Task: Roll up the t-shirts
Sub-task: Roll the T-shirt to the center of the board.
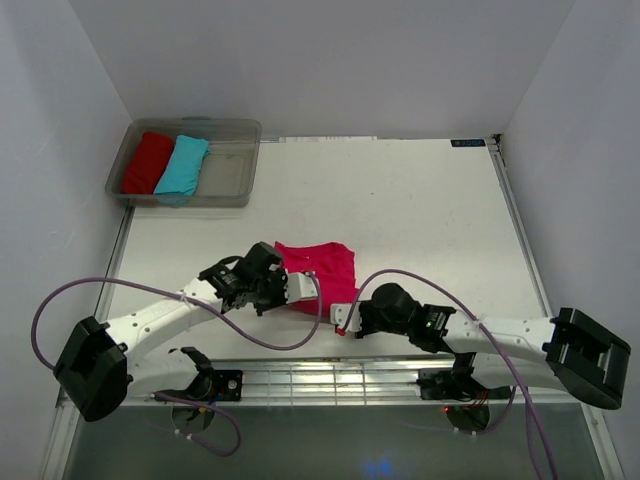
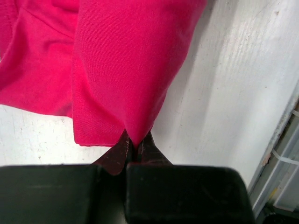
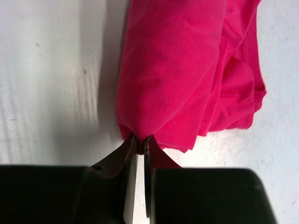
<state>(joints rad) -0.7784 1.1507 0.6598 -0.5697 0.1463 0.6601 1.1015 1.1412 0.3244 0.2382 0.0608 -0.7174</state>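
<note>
my left pincer (image 2: 136, 145) and right pincer (image 3: 140, 143) each pinch shut on the near edge of the bright magenta-pink cloth t-shirt (image 1: 322, 268) lying on the white table (image 1: 430, 210), probably so the roll starts evenly.

There are one magenta t-shirt (image 1: 320, 268), one red t-shirt (image 1: 148, 162), one turquoise t-shirt (image 1: 182, 165), one clear bin (image 1: 232, 178), and two grippers, the left gripper (image 2: 136, 142) and the right gripper (image 3: 140, 142).

The pink shirt (image 2: 126, 70) is matt knit cloth with a fine weave. My left gripper (image 2: 135, 143) and right gripper (image 3: 140, 142) have matt black plastic bodies and dark, slightly shiny fingers (image 3: 117, 161). The table (image 2: 233, 93) is white, faintly streaked and scuffed. The bin (image 1: 228, 172) is cloudy clear plastic.
</note>
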